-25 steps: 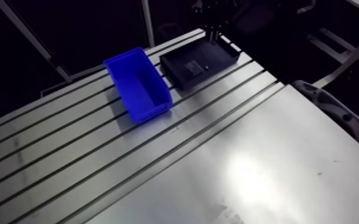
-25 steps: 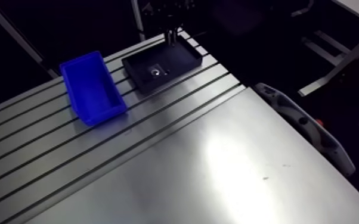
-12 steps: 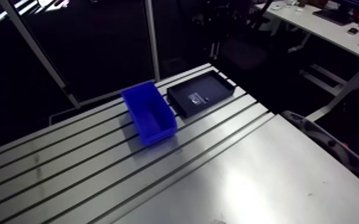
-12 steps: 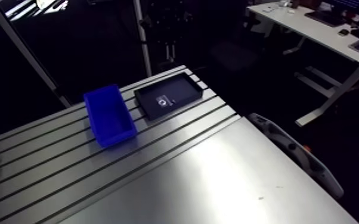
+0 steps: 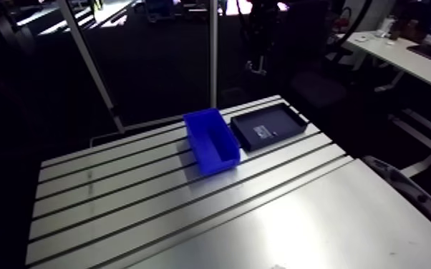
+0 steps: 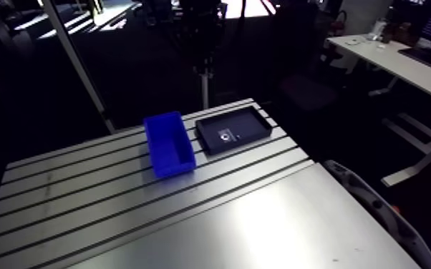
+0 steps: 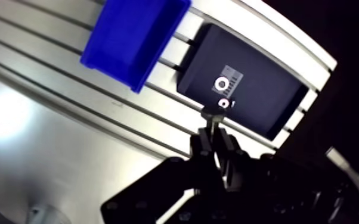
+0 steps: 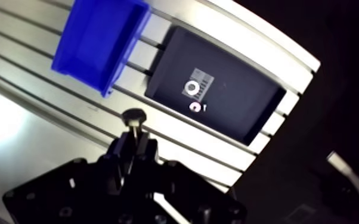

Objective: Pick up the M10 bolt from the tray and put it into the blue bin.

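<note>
In the wrist view my gripper point(image 8: 135, 138) is shut on the M10 bolt point(image 8: 135, 119). The bolt's dark head sticks out past the fingertips and its shank runs back between them. The gripper hangs high over the table, level with the near edge of the black tray point(image 7: 265, 98). The blue bin point(image 7: 134, 36) stands beside the tray and looks empty. In the arm view the bin point(image 5: 211, 139) and the tray point(image 5: 268, 127) sit side by side at the far end of the slotted table point(image 5: 118, 207).
Two small ring-shaped metal parts point(image 7: 222, 84) lie in the tray by a pale label. A smooth metal plate point(image 6: 261, 229) covers the table's near half. A grey curved object point(image 6: 376, 211) sits off the right edge. An upright post point(image 5: 212, 57) stands behind the bin.
The gripper has risen from just over the tray's far edge to well above the table. The arm camera rose too, so bin and tray look smaller and farther.
</note>
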Controlling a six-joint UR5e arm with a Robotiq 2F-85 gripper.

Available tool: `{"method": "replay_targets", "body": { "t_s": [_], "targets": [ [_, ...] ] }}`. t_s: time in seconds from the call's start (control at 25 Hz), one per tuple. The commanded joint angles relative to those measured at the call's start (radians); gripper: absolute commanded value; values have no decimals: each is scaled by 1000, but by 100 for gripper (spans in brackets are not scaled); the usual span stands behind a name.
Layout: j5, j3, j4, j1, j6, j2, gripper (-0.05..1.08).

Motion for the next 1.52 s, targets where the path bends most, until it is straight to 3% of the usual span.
{"method": "replay_targets", "body": {
  "t_s": [0.04,0.12,0.28,0.52,0.68,0.8,1.12,1.52],
  "targets": [
    [0,38,0,42,-453,-17,107],
    [11,44,-6,44,-539,-17,107],
    [6,51,-9,65,-627,-17,107],
    [1,70,-30,140,-643,-19,107],
    [-12,117,-149,169,-640,-17,107],
    [-48,162,-195,174,-643,-15,107],
    [-51,245,-280,194,-640,-8,107],
    [-59,260,-346,197,-639,51,106]
  ]
}}
